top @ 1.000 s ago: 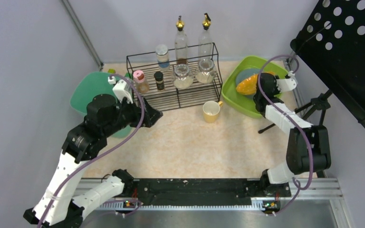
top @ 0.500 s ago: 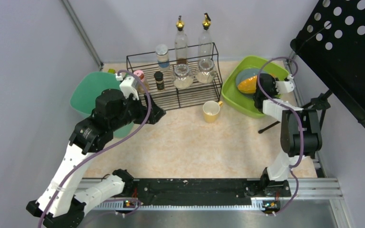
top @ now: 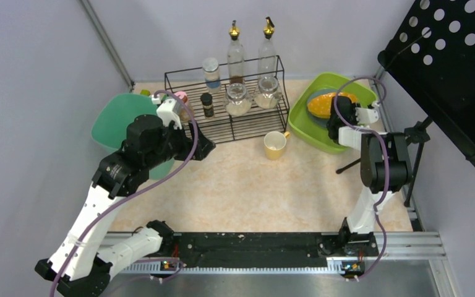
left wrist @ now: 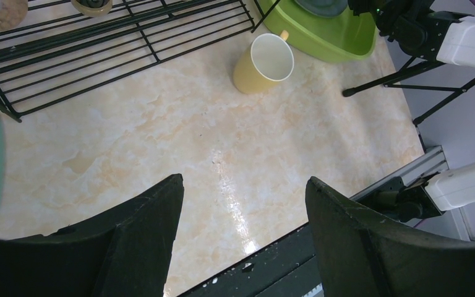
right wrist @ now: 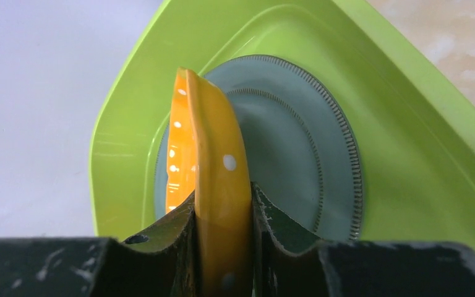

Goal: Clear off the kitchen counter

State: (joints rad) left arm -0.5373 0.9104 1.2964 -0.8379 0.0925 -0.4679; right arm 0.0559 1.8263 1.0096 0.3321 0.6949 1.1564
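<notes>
While the left gripper point(left wrist: 244, 185) gapes empty over the kitchen counter point(top: 253, 192) beside the green tub point(right wrist: 408, 154), the right gripper point(right wrist: 222, 204) pinches an orange dish point(right wrist: 207, 142) edge-on over that tub; lay it flat on the grey plate point(right wrist: 297, 142) before releasing.

I note plain pale lilac walls point(top: 25, 93) left and far; 1 black perforated panel point(top: 451, 68) on a tripod stand point(top: 418, 131) at right.

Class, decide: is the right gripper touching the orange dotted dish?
Touching. Right wrist view: the right gripper clamps both faces of the orange dotted dish.
</notes>
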